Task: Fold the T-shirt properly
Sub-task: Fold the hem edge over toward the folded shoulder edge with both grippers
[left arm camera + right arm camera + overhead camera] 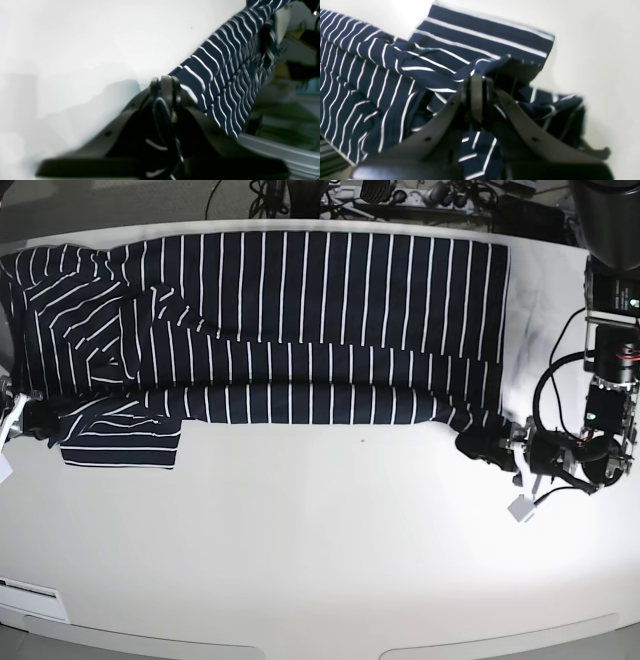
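The dark navy T-shirt (pixel 300 310) with thin white stripes lies spread across the far half of the white table (pixel 320 550). Its near edge is folded up into a long band. A sleeve (pixel 120 442) sticks out at the lower left. My left gripper (pixel 478 446) is shut on the shirt's lower right corner. In the left wrist view the striped cloth (pixel 220 75) is pinched between the closed jaws of the left gripper (pixel 165 82). My right gripper (pixel 40 418) is shut on bunched cloth by the sleeve. The right wrist view shows the right gripper (pixel 477 80) and rumpled shirt (pixel 370 82).
Cables and gear (pixel 380 195) sit behind the table's far edge. A small white tag (pixel 523 509) hangs on a cable from the left arm. A label (pixel 30 590) is stuck near the front left edge. The table's front edge curves along the bottom.
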Robot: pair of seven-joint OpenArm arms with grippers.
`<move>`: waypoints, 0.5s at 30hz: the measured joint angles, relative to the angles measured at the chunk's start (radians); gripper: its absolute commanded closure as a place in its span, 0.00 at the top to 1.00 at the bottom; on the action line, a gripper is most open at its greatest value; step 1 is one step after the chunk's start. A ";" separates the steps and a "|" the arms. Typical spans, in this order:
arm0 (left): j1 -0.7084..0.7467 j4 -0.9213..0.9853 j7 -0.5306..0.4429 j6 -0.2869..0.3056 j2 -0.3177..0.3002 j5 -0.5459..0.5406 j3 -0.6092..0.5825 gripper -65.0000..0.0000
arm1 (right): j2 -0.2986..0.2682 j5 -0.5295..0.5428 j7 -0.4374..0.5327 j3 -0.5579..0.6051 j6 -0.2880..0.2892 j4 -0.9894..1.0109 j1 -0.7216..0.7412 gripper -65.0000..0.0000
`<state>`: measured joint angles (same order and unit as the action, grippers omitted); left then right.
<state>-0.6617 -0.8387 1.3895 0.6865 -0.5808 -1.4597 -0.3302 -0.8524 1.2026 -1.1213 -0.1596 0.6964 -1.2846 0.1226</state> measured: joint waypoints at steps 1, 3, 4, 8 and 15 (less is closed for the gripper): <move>0.000 -0.017 -0.001 0.000 -0.003 0.000 -0.012 0.00 | 0.001 -0.005 -0.006 0.000 0.000 0.001 -0.019 0.00; 0.000 -0.048 -0.001 0.000 -0.010 0.000 -0.028 0.00 | 0.002 -0.024 -0.010 0.000 0.000 0.002 -0.040 0.00; 0.000 -0.063 0.000 0.000 -0.016 0.000 -0.035 0.00 | 0.002 -0.024 -0.010 0.000 0.000 0.002 -0.043 0.00; 0.002 -0.123 0.000 0.000 -0.032 0.000 -0.044 0.00 | -0.015 -0.024 -0.006 0.000 0.000 0.001 -0.046 0.00; 0.019 -0.321 0.003 0.000 -0.051 0.000 -0.049 0.00 | -0.056 -0.024 -0.005 0.000 0.000 -0.050 -0.050 0.00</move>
<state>-0.6430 -1.1599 1.3926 0.6861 -0.6315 -1.4593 -0.3790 -0.9089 1.1790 -1.1267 -0.1596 0.6964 -1.3342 0.0731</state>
